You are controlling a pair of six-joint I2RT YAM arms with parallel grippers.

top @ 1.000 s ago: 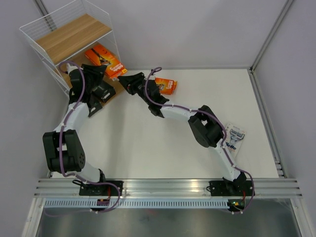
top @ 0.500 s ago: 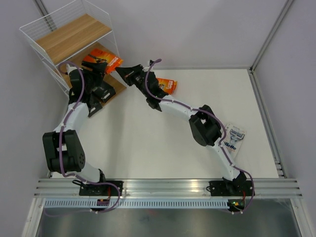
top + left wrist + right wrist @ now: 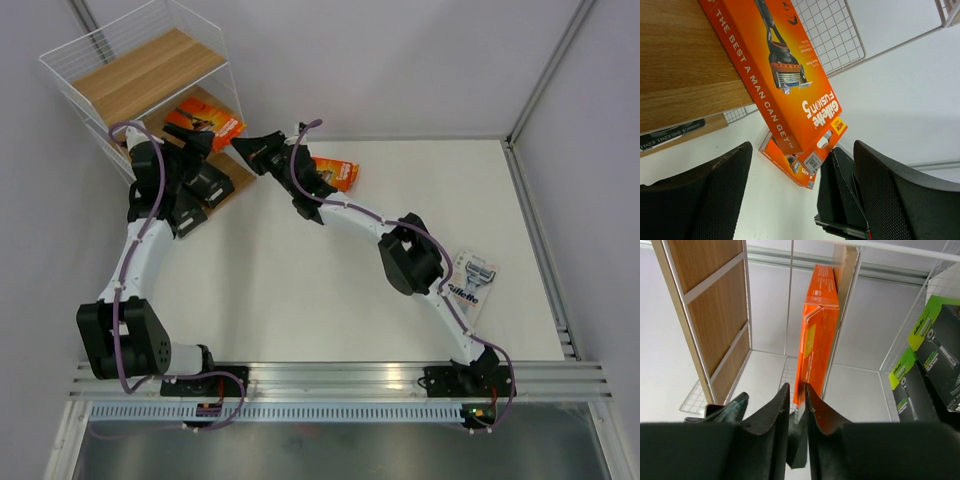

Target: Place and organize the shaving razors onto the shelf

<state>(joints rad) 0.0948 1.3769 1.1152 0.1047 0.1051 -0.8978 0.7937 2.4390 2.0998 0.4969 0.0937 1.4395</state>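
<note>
An orange razor pack (image 3: pixel 205 122) lies on the shelf's (image 3: pixel 150 70) middle board (image 3: pixel 680 60), its hang-tab end sticking out past the edge. My right gripper (image 3: pixel 797 390) is shut on that tab end of the pack (image 3: pixel 817 340), seen edge-on. My left gripper (image 3: pixel 800 200) hangs open just below the pack (image 3: pixel 780 75), with nothing between its fingers. A second orange pack (image 3: pixel 335 172) lies on the table behind the right arm. Two black, lime-ended packs (image 3: pixel 935 340) rest on the lower board. The white Gillette pack (image 3: pixel 470 282) lies at the table's right.
The shelf's white wire sides (image 3: pixel 790 300) and mesh back (image 3: pixel 830 35) close round the boards. The right arm stretches across the table's middle (image 3: pixel 400 250). Grey walls stand close behind the shelf.
My left gripper has opened off the orange pack and drawn back to the left. The pack has slid further onto the middle board as my right gripper came in at its outer end.
</note>
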